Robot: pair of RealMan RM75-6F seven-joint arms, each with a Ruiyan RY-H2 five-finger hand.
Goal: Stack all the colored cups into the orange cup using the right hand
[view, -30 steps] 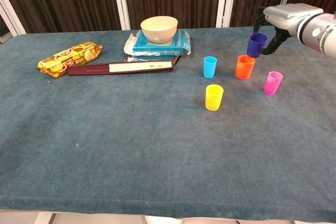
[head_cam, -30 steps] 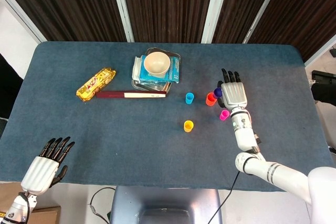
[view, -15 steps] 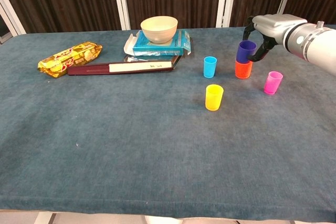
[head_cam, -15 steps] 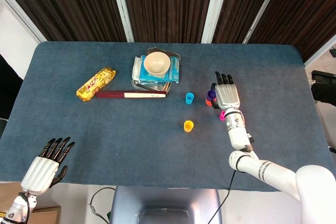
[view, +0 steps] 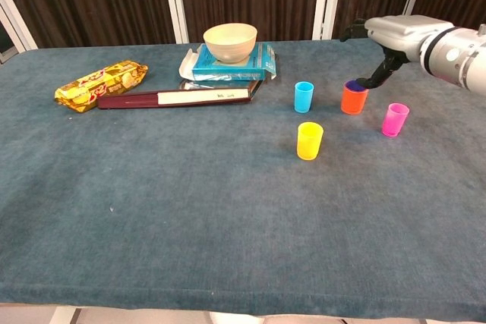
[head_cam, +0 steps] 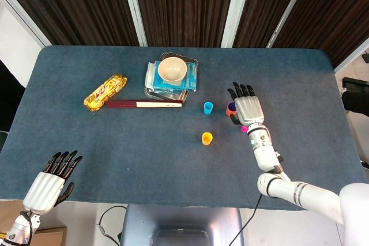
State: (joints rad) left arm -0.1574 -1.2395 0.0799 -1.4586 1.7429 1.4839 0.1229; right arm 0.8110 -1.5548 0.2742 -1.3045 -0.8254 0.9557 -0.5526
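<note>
The orange cup [view: 353, 101] stands at the right middle of the table with the purple cup [view: 354, 86] nested inside it, only the purple rim showing. My right hand [view: 396, 33] hovers just above and to the right of them, fingers apart and holding nothing; one fingertip [view: 376, 79] hangs beside the rim. In the head view the right hand [head_cam: 248, 109] hides a small part of the orange cup [head_cam: 230, 112]. The blue cup [view: 304, 96], yellow cup [view: 309, 140] and pink cup [view: 394, 119] stand separately around it. My left hand [head_cam: 51, 185] is open off the table's front left.
A cream bowl [view: 229, 42] sits on a stack of blue packages [view: 254, 62] at the back middle. A long dark red box [view: 178, 98] and a yellow snack packet [view: 101, 85] lie to the left of it. Dark curtains hang behind the table.
My right hand carried the purple cup left and down into the orange cup, then let go and spread its fingers. The left hand has not moved.
</note>
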